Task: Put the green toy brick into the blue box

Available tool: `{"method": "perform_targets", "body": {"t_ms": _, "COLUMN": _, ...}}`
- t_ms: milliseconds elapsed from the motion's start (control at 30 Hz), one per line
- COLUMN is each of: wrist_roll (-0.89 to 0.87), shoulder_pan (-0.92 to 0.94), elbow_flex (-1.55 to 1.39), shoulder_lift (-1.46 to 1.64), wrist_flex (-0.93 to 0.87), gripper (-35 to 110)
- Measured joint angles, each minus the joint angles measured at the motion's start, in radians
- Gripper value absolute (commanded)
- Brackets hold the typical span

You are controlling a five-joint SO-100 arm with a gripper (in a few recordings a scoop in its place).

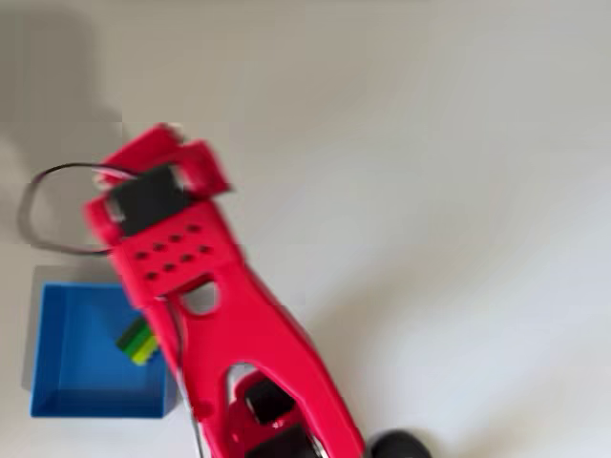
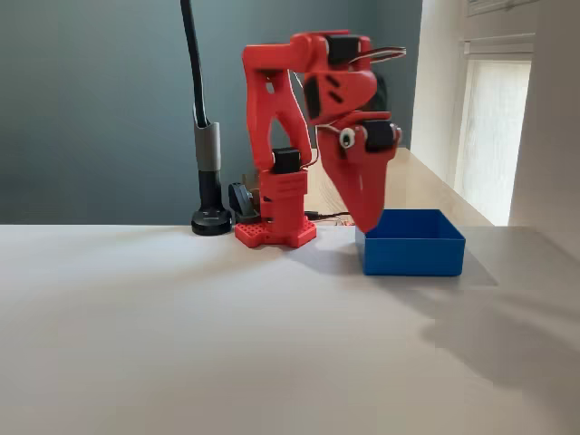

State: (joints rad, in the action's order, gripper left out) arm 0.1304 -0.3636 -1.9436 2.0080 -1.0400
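Note:
The green toy brick (image 1: 139,342), lime over darker green, shows tilted inside the outline of the blue box (image 1: 76,382), near its right wall and at the edge of the red arm. In the fixed view my gripper (image 2: 367,222) points down at a slant, its tip at the left end of the blue box (image 2: 412,254), about level with the rim. The fingers look pressed into one narrow point from this side, and no green shows there. The overhead view hides the fingertips under the wrist, but the brick is not held; it is lying in the box.
A black pole on a round foot (image 2: 210,181) stands behind the arm's base (image 2: 276,231). A dark cable loop (image 1: 38,205) sticks out from the arm above the white table (image 1: 430,191). The table stretches wide to the right.

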Motion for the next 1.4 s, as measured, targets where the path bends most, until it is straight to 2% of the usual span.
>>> {"method": "perform_targets", "body": {"t_ms": 233, "wrist_roll": -0.015, "shoulder_pan": 0.189, "elbow_flex": -0.212, "shoulder_lift": 0.181, "wrist_flex": 0.150, "gripper": 0}}
{"method": "perform_targets", "body": {"t_ms": 433, "wrist_roll": -0.077, "shoulder_pan": 0.270, "elbow_flex": -0.397, "shoulder_lift": 0.362, "wrist_flex": 0.172, "gripper": 0}}
{"method": "perform_targets", "body": {"t_ms": 1000, "wrist_roll": -0.110, "shoulder_pan": 0.275, "elbow_flex": -0.977, "shoulder_lift": 0.973, "wrist_flex": 0.172, "gripper": 0}}
{"method": "perform_targets", "body": {"t_ms": 1400, "wrist_roll": -0.110, "shoulder_pan": 0.324, "elbow_flex": -1.157, "shoulder_lift": 1.210, "wrist_flex": 0.172, "gripper": 0}}
